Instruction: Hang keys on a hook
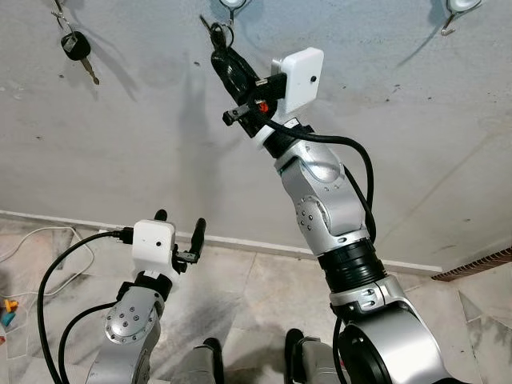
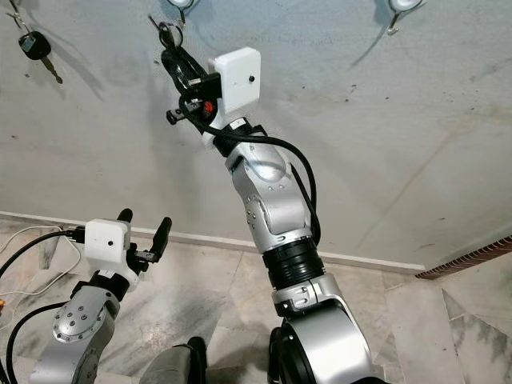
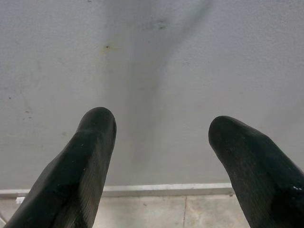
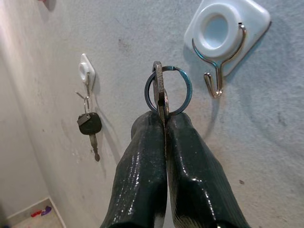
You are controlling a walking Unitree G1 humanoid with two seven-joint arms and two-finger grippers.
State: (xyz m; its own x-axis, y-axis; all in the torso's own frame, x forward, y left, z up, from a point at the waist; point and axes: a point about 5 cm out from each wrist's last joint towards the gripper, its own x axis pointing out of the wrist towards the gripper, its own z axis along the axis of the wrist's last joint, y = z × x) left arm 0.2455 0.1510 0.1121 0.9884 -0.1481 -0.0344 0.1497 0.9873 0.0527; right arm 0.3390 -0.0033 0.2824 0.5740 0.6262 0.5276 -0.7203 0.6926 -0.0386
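Note:
My right gripper point(image 1: 218, 50) is raised high against the grey wall, shut on a key point(image 4: 159, 90) whose metal ring point(image 4: 180, 90) sticks out past the fingertips. The ring hangs just below and beside a white stick-on hook point(image 4: 223, 35) with a bare wire prong point(image 4: 214, 85); ring and prong are apart. The same hook point(image 1: 233, 5) sits at the top edge of the left eye view. A black-headed car key point(image 1: 77, 46) hangs from another hook at the far left. My left gripper point(image 1: 181, 226) is held low near the floor line, open, nothing between its fingers point(image 3: 90, 156).
A third white hook point(image 1: 460, 10) is mounted at the top right of the wall. A white skirting strip point(image 1: 240, 242) runs along the wall's base above a marble floor point(image 1: 264, 288). White cables point(image 1: 32, 240) and small coloured bits point(image 1: 6, 312) lie at the left.

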